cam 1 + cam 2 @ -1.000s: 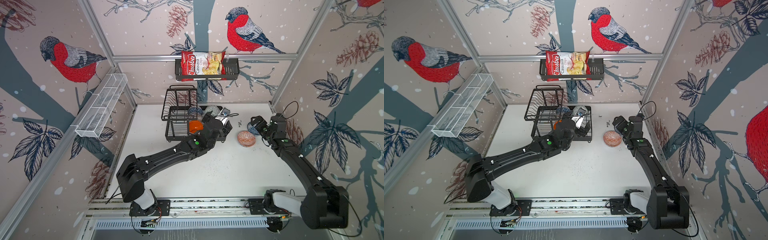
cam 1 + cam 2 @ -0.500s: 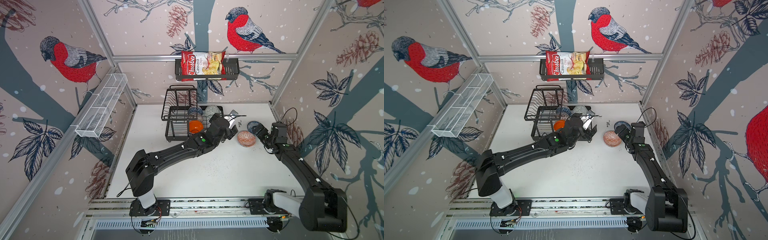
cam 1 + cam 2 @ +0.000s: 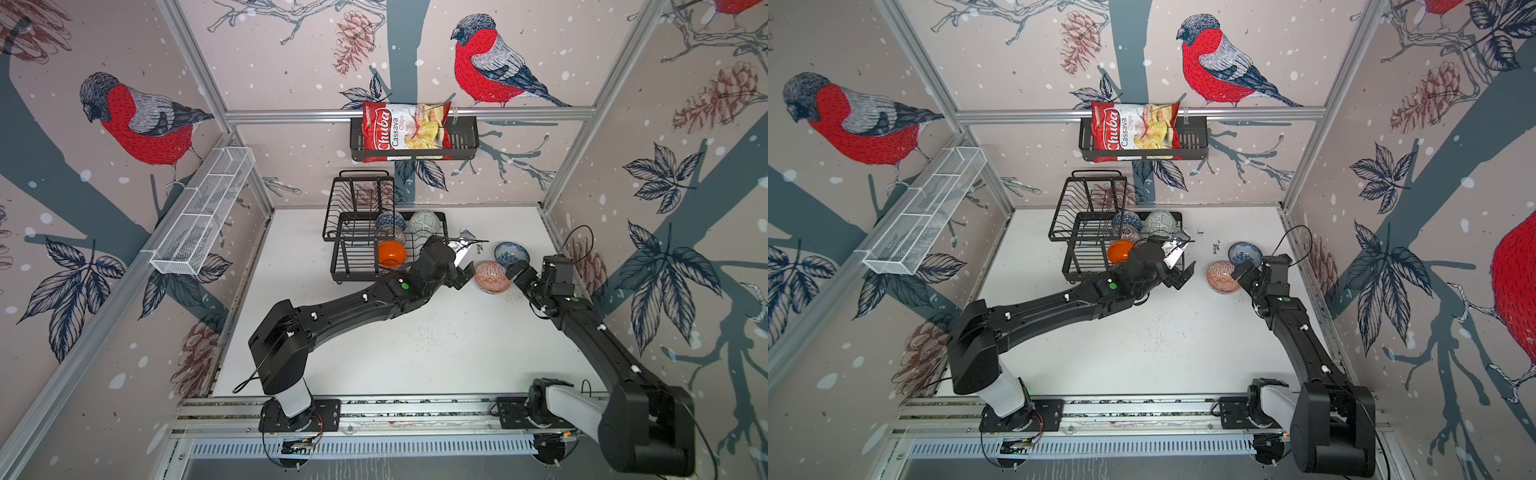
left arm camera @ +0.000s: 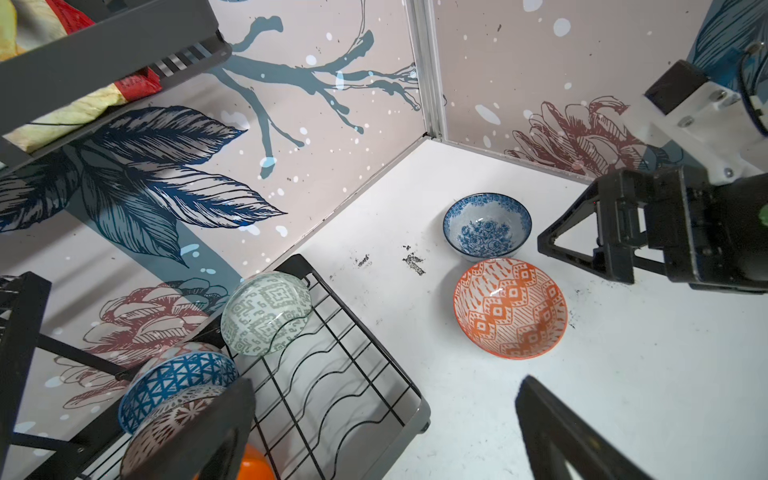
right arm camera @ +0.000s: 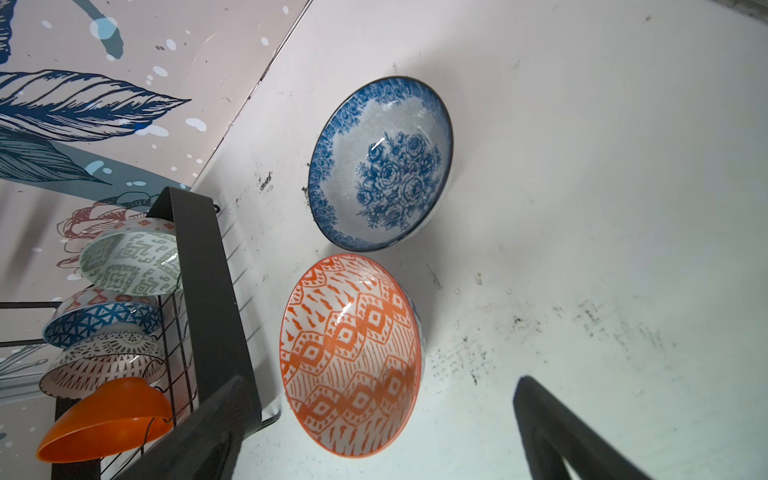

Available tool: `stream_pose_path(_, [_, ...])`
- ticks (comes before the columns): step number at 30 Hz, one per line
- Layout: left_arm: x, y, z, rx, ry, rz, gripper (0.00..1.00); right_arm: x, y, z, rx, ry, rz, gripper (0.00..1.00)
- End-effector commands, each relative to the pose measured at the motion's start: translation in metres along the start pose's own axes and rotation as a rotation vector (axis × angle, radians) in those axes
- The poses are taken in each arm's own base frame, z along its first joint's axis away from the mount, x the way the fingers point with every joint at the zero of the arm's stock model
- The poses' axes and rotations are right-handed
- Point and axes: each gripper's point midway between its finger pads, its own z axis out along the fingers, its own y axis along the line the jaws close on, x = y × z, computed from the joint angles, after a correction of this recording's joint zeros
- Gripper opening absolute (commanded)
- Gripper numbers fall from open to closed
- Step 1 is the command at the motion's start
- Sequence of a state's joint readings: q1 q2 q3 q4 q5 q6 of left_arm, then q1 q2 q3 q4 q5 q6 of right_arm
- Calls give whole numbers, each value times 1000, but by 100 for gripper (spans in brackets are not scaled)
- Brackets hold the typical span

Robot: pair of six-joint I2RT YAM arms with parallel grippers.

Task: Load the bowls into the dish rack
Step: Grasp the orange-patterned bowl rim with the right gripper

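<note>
Bowls sit in two groups. Four stand on edge in the dish rack (image 3: 357,262), just above the centre of both top views. They are the grey-green bowl (image 3: 423,222), the dark blue bowl (image 3: 388,219), the black-white bowl (image 3: 394,236) and the plain orange bowl (image 3: 390,253), the last three packed in a row. Right of the rack, on the white tabletop (image 3: 415,340), the blue floral bowl (image 3: 511,254) and the orange-white bowl (image 3: 492,277) lie mouth-up, just beside each other. Just left of the orange-white bowl the left jaws stand wide open and empty. Just right of it, below the blue floral bowl, the right jaws are also wide open and empty.
</note>
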State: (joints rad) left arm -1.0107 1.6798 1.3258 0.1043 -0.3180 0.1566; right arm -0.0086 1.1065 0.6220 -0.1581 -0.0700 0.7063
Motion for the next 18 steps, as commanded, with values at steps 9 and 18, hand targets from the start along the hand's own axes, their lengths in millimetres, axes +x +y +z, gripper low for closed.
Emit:
stream_pose_path(9, [-3, -5, -3, 34, -32, -69, 98, 22, -13, 24, 25, 80, -37, 82])
stream_pose_path(18, [4, -9, 3, 47, -15, -93, 98, 32, -13, 46, 44, 150, -85, 64])
